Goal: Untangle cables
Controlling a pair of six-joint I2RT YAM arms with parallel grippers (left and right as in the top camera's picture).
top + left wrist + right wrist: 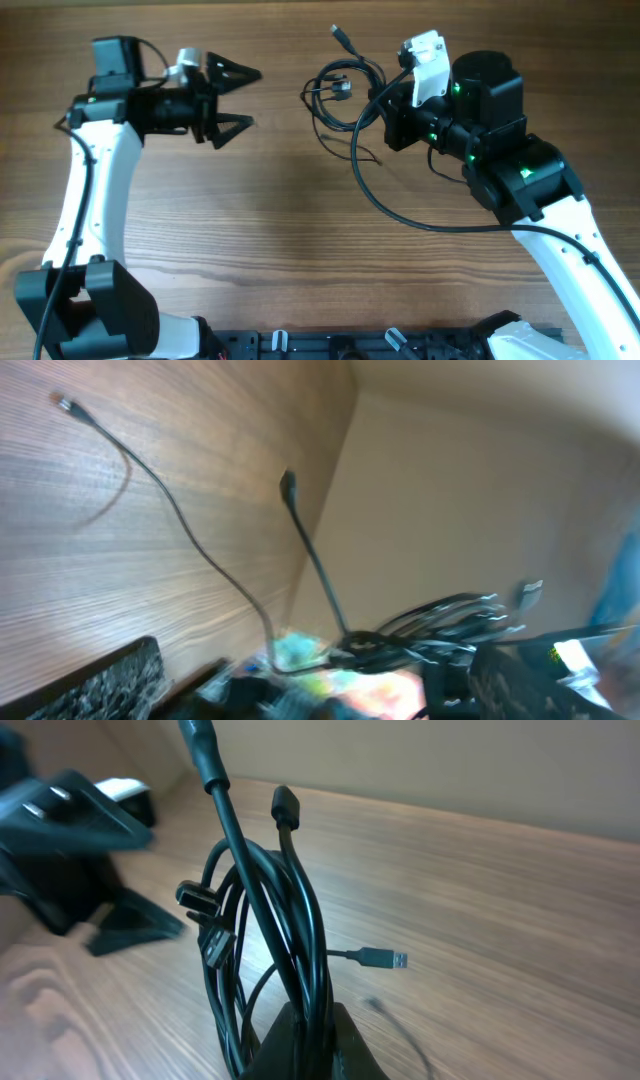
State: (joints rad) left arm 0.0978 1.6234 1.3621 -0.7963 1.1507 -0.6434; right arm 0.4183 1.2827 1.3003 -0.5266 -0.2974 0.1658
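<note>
The cables are thin black cords bunched in a loose coil at the table's far middle. One plug end sticks out toward the far edge. The long cord running down and to the right is my right arm's own camera cable. My right gripper is shut on the coil's right side. In the right wrist view its fingers pinch several strands of the bundle, lifted upright, with a USB plug hanging in the air beyond. My left gripper is open and empty, left of the coil and apart from it.
The left wrist view is blurred. It shows two loose cord ends in the air above the wood and the bundle near the right arm. The table's far edge lies just behind the coil. The arm bases stand along the near edge.
</note>
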